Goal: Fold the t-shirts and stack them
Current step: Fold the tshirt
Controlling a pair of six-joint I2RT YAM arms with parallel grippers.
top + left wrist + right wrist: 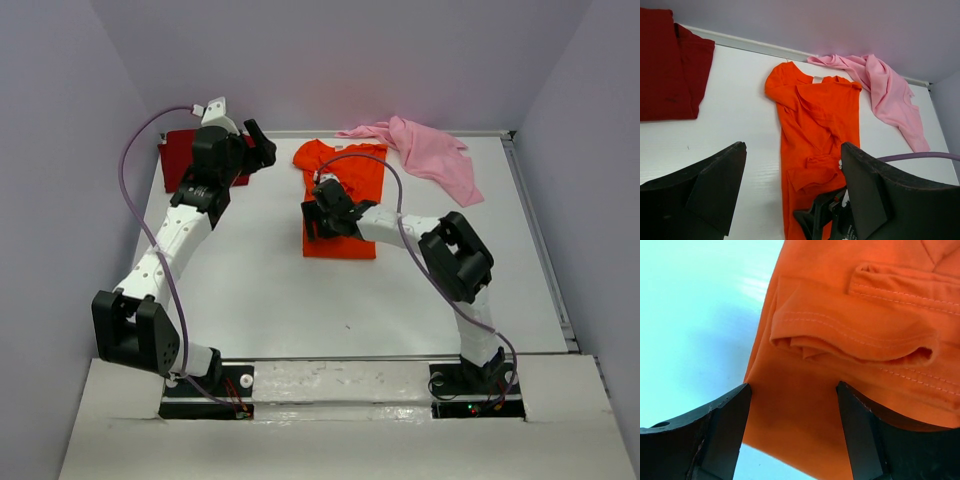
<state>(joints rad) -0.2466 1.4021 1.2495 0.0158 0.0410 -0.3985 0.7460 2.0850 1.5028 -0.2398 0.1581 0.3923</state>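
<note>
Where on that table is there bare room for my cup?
The widest bare patch of table is the strip between the orange t-shirt and the near edge. Another lies between the right arm and the table's right edge, nearer than the pink t-shirt. Crowded: the far edge, with the dark red t-shirt, orange and pink.

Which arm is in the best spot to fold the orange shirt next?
Probably the right: the right gripper is open directly over the orange t-shirt. The left gripper, also open, is off by the dark red t-shirt.
</note>
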